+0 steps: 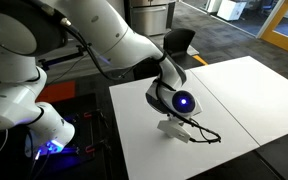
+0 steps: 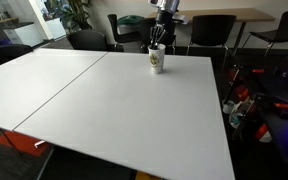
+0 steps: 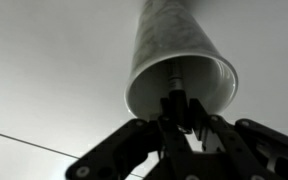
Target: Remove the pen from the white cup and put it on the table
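Observation:
The white cup [image 2: 156, 63] stands upright on the white table [image 2: 104, 100] near its far edge. In the wrist view the cup [image 3: 184, 50] is seen from above with the dark pen [image 3: 174, 84] standing inside it. My gripper [image 3: 180, 108] hangs right over the cup's mouth, and its fingers are closed together on the pen's top end. It also shows in an exterior view [image 2: 158, 42], just above the cup. In an exterior view the arm's wrist [image 1: 174, 100] hides the cup and pen.
Dark office chairs [image 2: 212, 32] stand behind the table's far edge. A black cable [image 1: 208, 136] trails from the wrist over the tabletop [image 1: 244, 100]. The table seam [image 3: 24, 141] runs near the cup. Robot base and electronics [image 2: 274, 105] sit beside the table.

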Robot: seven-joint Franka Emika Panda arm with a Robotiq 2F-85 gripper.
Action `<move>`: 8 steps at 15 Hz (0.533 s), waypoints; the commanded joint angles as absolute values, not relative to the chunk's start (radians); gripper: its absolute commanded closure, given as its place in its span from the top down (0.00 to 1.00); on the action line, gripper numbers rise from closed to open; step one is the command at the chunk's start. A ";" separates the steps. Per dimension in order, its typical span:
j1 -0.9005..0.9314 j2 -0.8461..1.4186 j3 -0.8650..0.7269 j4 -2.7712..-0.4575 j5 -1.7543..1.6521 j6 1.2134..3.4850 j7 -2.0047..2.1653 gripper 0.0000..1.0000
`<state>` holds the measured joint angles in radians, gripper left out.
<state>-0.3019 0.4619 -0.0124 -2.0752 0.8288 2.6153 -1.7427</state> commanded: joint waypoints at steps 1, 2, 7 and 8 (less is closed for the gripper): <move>-0.309 0.381 0.002 -2.148 0.844 2.647 -1.756 0.06; -0.307 0.365 0.001 -2.161 0.847 2.653 -1.756 0.06; -0.294 0.273 -0.006 -2.225 0.880 2.664 -1.747 0.06; -0.290 0.252 -0.008 -2.238 0.890 2.669 -1.751 0.06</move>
